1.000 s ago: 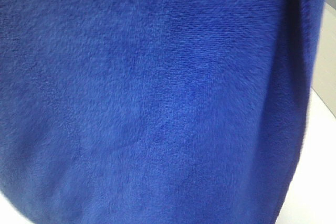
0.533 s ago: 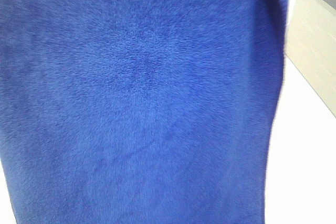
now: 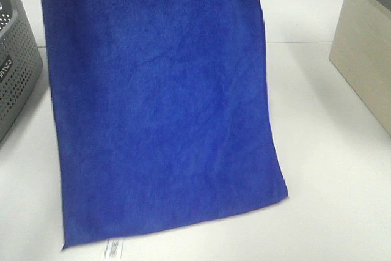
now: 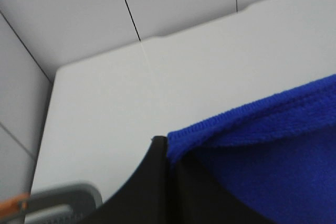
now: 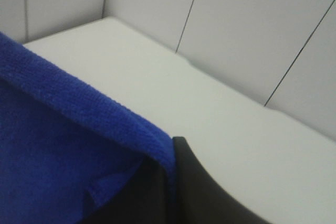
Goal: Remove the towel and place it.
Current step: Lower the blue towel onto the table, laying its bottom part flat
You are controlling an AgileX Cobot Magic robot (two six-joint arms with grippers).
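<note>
The left gripper (image 4: 169, 148) is closed tight on the upper hem of the towel (image 3: 165, 108). The right gripper (image 5: 170, 153) pinches the same hem, and the towel hangs below both.

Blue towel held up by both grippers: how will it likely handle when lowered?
Probably floppy: the towel hangs as a limp sheet from the edge pinched by the left gripper and right gripper. Likely light for its size, since two small pinches seem to carry it. Lowered onto the table, it may fold or bunch rather than lie flat.
</note>
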